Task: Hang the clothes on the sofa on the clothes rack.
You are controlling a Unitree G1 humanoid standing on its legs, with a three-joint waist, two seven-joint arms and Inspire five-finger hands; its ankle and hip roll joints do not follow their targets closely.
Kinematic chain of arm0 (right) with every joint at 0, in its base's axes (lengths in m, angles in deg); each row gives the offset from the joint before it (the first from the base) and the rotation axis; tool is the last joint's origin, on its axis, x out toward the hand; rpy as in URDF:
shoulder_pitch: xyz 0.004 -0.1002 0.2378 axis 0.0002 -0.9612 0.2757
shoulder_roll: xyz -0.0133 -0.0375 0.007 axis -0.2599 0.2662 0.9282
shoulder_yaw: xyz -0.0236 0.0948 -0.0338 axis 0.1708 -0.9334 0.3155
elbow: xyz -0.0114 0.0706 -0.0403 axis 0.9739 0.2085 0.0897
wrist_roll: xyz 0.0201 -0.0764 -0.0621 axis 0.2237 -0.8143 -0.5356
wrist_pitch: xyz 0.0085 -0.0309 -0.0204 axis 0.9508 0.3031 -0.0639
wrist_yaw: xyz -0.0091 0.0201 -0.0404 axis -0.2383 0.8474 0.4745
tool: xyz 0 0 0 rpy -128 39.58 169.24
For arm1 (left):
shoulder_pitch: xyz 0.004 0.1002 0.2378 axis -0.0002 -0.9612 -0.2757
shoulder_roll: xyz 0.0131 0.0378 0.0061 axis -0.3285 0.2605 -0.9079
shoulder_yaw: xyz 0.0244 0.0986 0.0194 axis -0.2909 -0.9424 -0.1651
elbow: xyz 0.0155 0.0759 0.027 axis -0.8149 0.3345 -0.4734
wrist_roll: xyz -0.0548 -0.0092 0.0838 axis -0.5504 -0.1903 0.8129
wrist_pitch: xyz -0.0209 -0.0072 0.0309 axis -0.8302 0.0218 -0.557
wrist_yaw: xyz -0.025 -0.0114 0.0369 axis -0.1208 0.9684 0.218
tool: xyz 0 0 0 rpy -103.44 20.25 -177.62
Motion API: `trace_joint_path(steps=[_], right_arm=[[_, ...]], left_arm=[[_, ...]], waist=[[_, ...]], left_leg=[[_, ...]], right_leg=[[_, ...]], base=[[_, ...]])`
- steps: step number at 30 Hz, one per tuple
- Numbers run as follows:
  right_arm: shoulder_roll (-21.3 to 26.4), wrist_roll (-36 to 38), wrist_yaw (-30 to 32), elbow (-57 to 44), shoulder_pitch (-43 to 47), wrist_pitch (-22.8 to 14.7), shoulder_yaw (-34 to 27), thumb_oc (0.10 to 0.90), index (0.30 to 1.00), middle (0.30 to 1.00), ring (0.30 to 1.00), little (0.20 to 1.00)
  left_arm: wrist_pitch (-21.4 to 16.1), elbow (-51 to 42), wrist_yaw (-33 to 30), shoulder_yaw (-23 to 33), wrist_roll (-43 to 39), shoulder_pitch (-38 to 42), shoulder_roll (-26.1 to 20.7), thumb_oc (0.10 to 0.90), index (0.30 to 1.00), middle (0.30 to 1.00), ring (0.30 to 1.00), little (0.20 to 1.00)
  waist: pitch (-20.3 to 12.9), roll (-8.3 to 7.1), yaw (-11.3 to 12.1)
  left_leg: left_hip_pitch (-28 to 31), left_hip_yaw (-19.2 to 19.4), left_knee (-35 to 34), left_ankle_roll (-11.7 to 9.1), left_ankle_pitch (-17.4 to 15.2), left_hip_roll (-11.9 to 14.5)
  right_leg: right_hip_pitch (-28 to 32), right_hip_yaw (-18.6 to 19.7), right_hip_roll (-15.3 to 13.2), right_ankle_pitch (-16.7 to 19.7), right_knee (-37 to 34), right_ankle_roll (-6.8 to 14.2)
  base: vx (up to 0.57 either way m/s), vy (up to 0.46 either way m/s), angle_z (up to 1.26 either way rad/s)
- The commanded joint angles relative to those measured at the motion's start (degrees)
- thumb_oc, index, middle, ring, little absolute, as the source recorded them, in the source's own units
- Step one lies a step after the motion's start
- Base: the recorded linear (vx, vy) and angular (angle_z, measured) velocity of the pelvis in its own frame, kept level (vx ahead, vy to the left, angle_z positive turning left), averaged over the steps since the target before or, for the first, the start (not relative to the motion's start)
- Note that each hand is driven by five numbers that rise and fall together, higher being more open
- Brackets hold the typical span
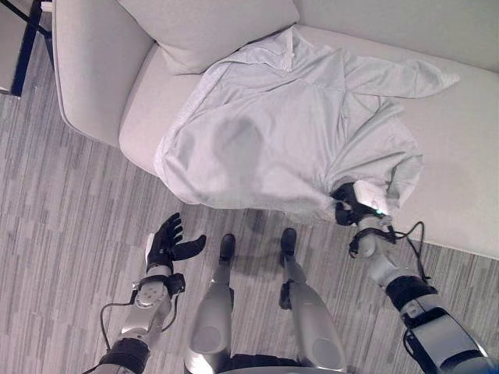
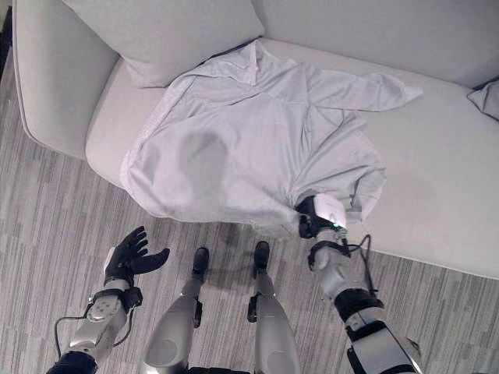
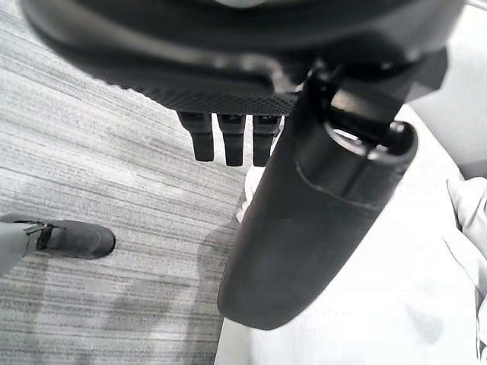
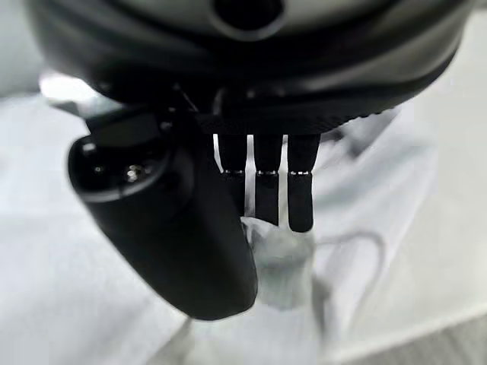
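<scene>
A pale grey long-sleeved garment [image 1: 288, 132] lies spread flat on the light sofa [image 1: 460, 179], its hem hanging over the seat's front edge. My right hand [image 1: 352, 204] is at that hem, near the garment's lower right corner. In the right wrist view its fingers [image 4: 266, 190] are straight and reach a small raised fold of the cloth [image 4: 281, 262] beside the thumb. My left hand [image 1: 168, 243] hangs open over the floor, in front of the sofa and apart from the garment, with fingers spread.
A large cushion [image 1: 210, 27] rests on the sofa's back left corner, touching the garment's collar. Another cushion corner [image 2: 485, 97] shows at the far right. A dark frame leg [image 1: 27, 43] stands on the striped grey carpet [image 1: 70, 202] left of the sofa arm.
</scene>
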Motion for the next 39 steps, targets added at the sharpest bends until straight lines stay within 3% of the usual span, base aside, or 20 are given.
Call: trace_joint_path(steps=[1,12,20,22,23,24,25,28,30,34,39], right_arm=[[5.6,1.2,4.5,-3.8,-0.7,0.1,-3.3,0.400,0.300,0.300,0.300,0.300],[9.0,2.5,9.5,-17.4,-11.4,0.7,-18.6,0.400,0.300,0.300,0.300,0.300],[10.8,-1.2,11.2,-26.0,-15.5,0.8,-24.1,0.400,0.300,0.300,0.300,0.300],[19.1,-3.9,8.5,-31.8,-12.2,-2.0,-21.8,0.400,0.300,0.300,0.300,0.300],[19.2,-3.9,8.5,-31.8,-12.0,-2.0,-21.8,0.400,0.300,0.300,0.300,0.300],[25.3,-4.4,6.2,-35.0,-9.7,-4.5,-20.1,0.400,0.300,0.300,0.300,0.300],[28.2,-4.3,5.6,-35.4,-7.6,-5.2,-18.5,0.400,0.300,0.300,0.300,0.300],[32.6,-4.1,3.5,-36.7,-4.4,-6.6,-15.9,0.400,0.300,0.300,0.300,0.300],[38.5,-3.1,2.6,-37.0,3.4,-7.8,-11.0,0.400,0.300,0.300,0.300,0.300],[41.7,-1.7,2.5,-36.6,13.1,-8.3,-4.9,0.400,0.300,0.300,0.300,0.300],[41.2,1.1,4.6,-34.3,21.3,-7.5,-1.4,0.400,0.300,0.300,0.300,0.300]], left_arm=[[-3.7,-3.4,-0.7,2.0,0.8,-1.3,-3.4,0.800,0.900,0.900,0.900,0.900],[-2.3,-4.9,-0.3,4.0,2.5,-2.3,-3.7,0.800,0.900,0.900,0.900,0.900],[-2.3,-8.7,0.0,4.7,2.5,-1.4,-4.3,0.800,0.900,0.900,0.900,0.900],[-2.7,-13.6,0.9,4.0,1.9,3.1,-7.3,0.800,0.900,0.900,0.900,0.900],[-2.7,-13.6,0.9,4.0,1.9,3.2,-7.2,0.800,0.900,0.900,0.900,0.900],[-2.9,-15.0,1.4,3.1,2.6,6.7,-9.4,0.800,0.900,0.900,0.900,0.900],[-3.3,-15.4,1.6,2.1,2.5,9.0,-10.4,0.800,0.900,0.900,0.900,0.900],[-3.5,-15.5,1.8,1.1,2.9,12.4,-11.5,0.800,0.900,0.900,0.900,0.900],[-4.2,-15.7,1.5,-2.5,3.4,19.3,-13.4,0.800,0.900,0.900,0.900,0.900],[-4.5,-14.5,1.8,-5.5,3.5,24.8,-14.5,0.800,0.900,0.900,0.900,0.900],[-4.2,-10.6,0.7,-7.8,3.5,29.8,-13.2,0.800,0.900,0.900,0.900,0.900]], waist=[[-0.3,-0.23,-1.0],[-2.2,-1.43,-3.3],[-5.7,-1.77,-3.9],[-10.5,-2.73,-4.4],[-10.5,-2.78,-4.4],[-12.8,-3.45,-4.7],[-14.1,-3.77,-4.7],[-16.2,-4.28,-5.1],[-19.3,-4.73,-5.3],[-22.8,-5.01,-5.9],[-26.1,-5.05,-6.6]], left_leg=[[-1.0,3.3,0.5,3.0,-3.7,-1.0],[0.6,4.1,0.5,3.1,-4.5,-0.9],[2.4,4.5,0.5,3.0,-5.1,-1.0],[5.7,5.0,0.5,2.4,-6.1,-1.0],[5.5,5.0,0.5,2.4,-5.8,-1.1],[7.0,5.3,0.5,2.0,-6.2,-1.1],[7.7,5.3,0.5,1.8,-6.4,-1.1],[8.8,5.7,0.5,1.3,-6.5,-1.1],[10.6,6.0,0.5,0.6,-7.1,-1.0],[12.0,6.6,0.5,0.3,-7.3,-1.2],[13.6,7.1,0.5,-0.1,-7.7,-1.2]], right_leg=[[0.6,3.7,-3.1,-5.7,0.3,0.5],[1.8,3.9,-2.9,-6.0,0.3,0.1],[3.3,4.0,-2.6,-6.6,0.3,0.2],[5.8,4.1,-2.1,-7.6,0.3,0.7],[5.6,4.2,-2.2,-7.4,0.3,0.7],[6.9,3.9,-2.2,-7.7,0.3,0.9],[7.4,3.8,-2.2,-7.8,0.3,1.1],[8.1,3.7,-2.5,-7.7,0.3,1.3],[9.6,3.5,-2.6,-7.7,0.3,1.6],[10.6,3.1,-3.2,-7.2,0.3,1.8],[11.9,2.7,-3.7,-7.0,0.3,2.3]], base=[[-0.01,-0.003,-0.05],[0.00,0.000,0.00],[0.02,-0.001,-0.02],[0.11,0.010,-0.14],[0.11,-0.009,-0.22],[0.09,-0.016,-0.20],[0.11,-0.016,-0.12],[0.06,-0.004,-0.15],[0.06,-0.005,-0.14],[0.05,0.000,-0.12],[0.04,0.001,-0.08]])
